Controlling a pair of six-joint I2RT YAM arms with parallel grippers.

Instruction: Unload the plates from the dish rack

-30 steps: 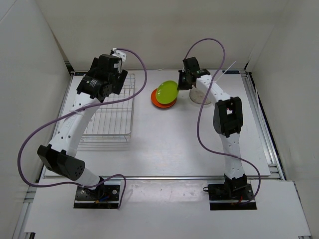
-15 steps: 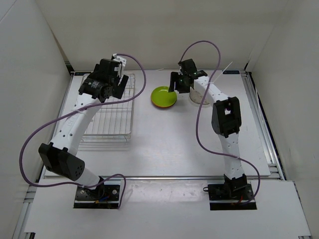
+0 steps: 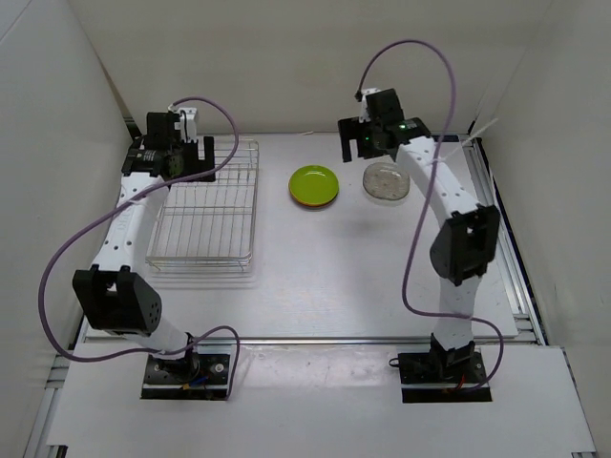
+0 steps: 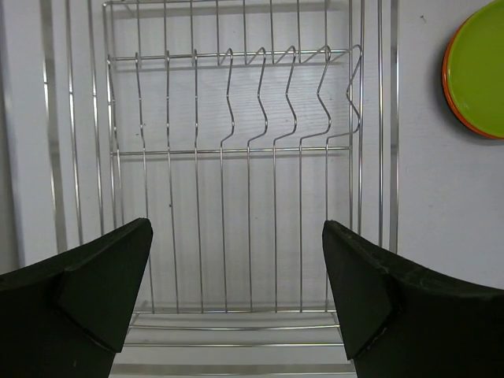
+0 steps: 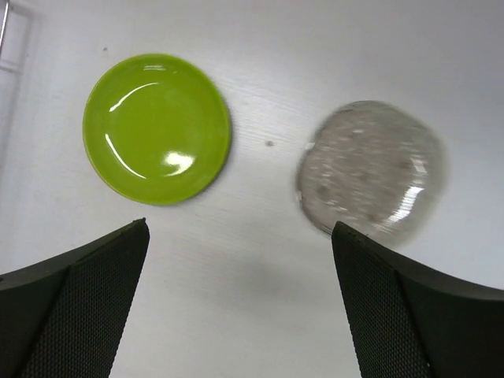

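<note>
Lime plate [image 3: 314, 182] atop orange plate [image 4: 446, 69], clear plate [image 3: 386, 180] beside, right of wire dish rack [image 3: 205, 210]

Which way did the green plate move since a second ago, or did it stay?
Yes. It tipped down: the green plate was tilted above the orange plate, now lies flat on it, beside the clear plate.

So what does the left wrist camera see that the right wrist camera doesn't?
Only the left wrist view shows more than an edge of the dish rack, its wire grid holding no plates. Only the right wrist view shows the clear plate. Both show the green plate, which lies on the orange plate.
</note>
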